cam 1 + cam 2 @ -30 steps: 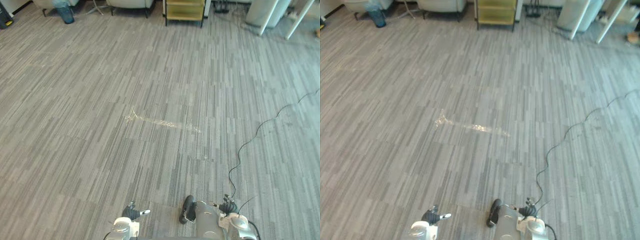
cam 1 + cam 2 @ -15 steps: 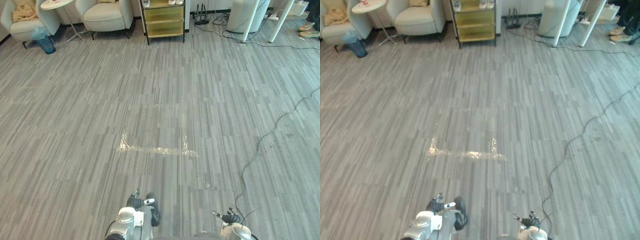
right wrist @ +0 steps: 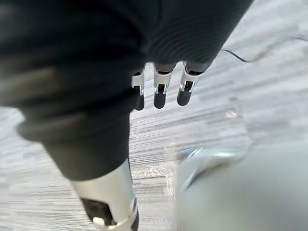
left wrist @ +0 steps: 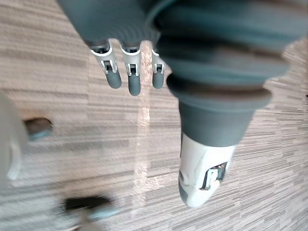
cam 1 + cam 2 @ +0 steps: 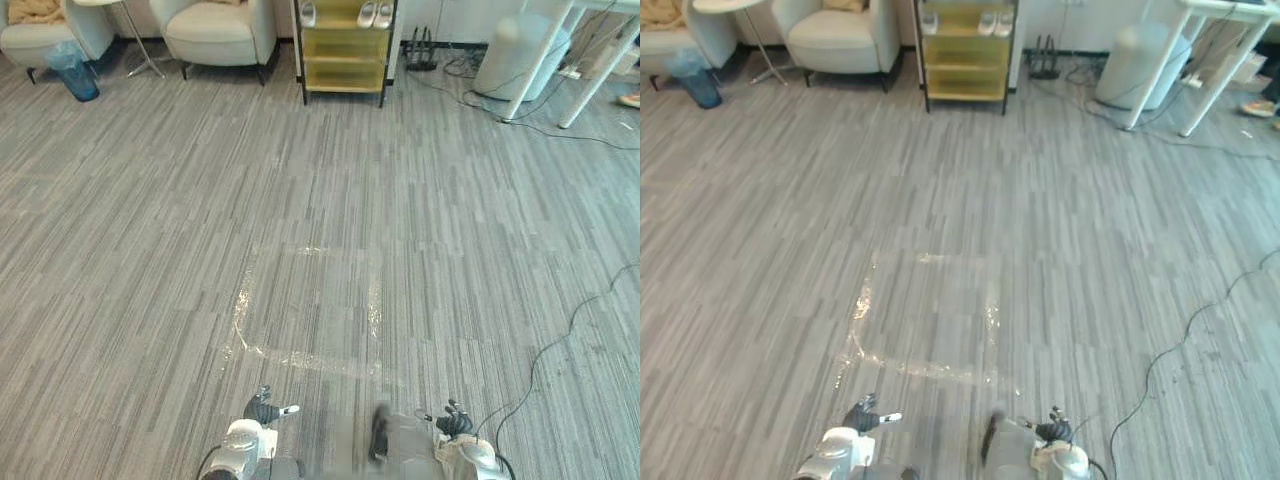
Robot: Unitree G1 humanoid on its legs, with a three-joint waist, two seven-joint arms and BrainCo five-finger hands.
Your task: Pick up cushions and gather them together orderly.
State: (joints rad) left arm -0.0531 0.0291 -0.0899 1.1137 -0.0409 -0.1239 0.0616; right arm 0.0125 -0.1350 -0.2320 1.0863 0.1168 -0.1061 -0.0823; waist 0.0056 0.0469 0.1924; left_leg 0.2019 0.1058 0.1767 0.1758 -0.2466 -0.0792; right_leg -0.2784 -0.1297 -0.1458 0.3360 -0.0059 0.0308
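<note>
Both hands are hanging empty, low over the carpet: left robot hand fingers straight and relaxed, right robot hand the same, nothing pinched in either.

Cushions are sitting well apart from the robot, at the far wall. The tan cushion is lying on the left armchair. The second cushion is resting on the next armchair, with the view's edge cutting it off. A taped outline on the floor is lying just ahead of the hands; I'm guessing that's the gathering spot.

Handling, judged from looks: light, soft, will be sagging and folding if pinched at a corner. I'm expecting fabric grip to be fine, with no slip or breakage worry. Best hold is probably two hands on opposite edges, or one hand wrapping mid-edge deep into the filling.

Orientation: the tan cushion is looking slumped, seemingly stretching across the chair's width, but it's too small to call the long axis or facing. The second one I can't tell.
</note>
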